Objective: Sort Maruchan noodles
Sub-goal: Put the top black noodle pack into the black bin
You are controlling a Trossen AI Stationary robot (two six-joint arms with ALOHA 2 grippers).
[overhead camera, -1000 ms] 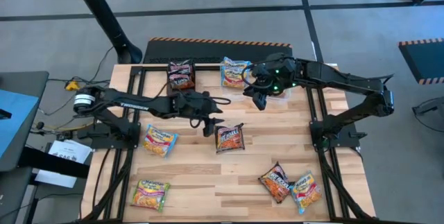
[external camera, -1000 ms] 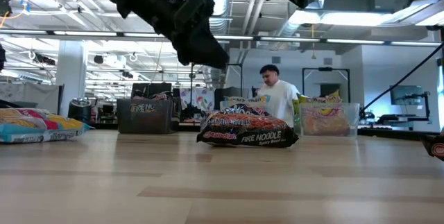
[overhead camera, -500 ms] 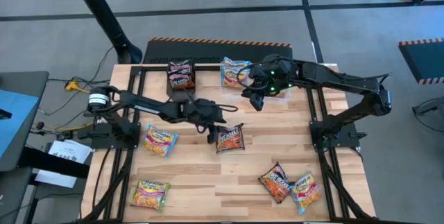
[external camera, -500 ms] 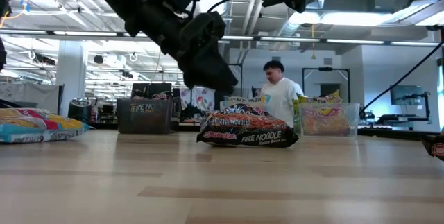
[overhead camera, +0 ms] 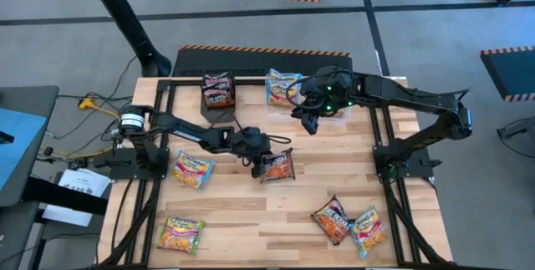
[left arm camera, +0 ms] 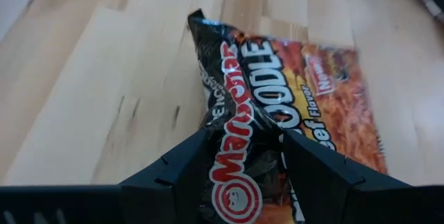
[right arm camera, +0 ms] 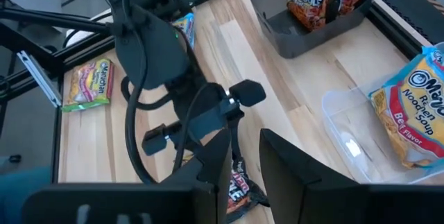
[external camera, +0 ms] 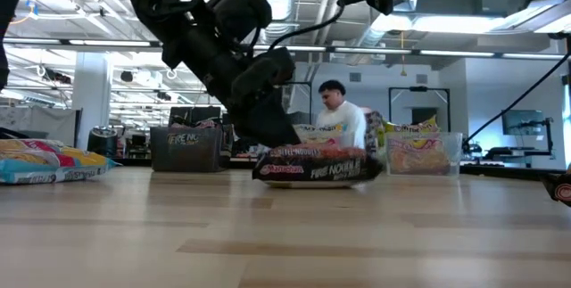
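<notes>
Since a second ago the left gripper (overhead camera: 266, 163) has descended onto the dark maroon, shiny plastic Fire Noodle packet (left arm camera: 277, 120) at mid-desk; its jaws stand part-open, straddling the packet's crumpled end, not visibly clamped. Risk: slick film could slip or bunch on closing. Beyond, the right gripper (overhead camera: 306, 119) hovers, jaws part-open and empty, near the black box (right arm camera: 305, 33) and clear plastic tub (right arm camera: 361, 141), crowding the delivery path.

My left tool (overhead camera: 264, 163) has advanced and lowered onto the dark noodle packet (overhead camera: 278, 167), fingers straddling its edge.
</notes>
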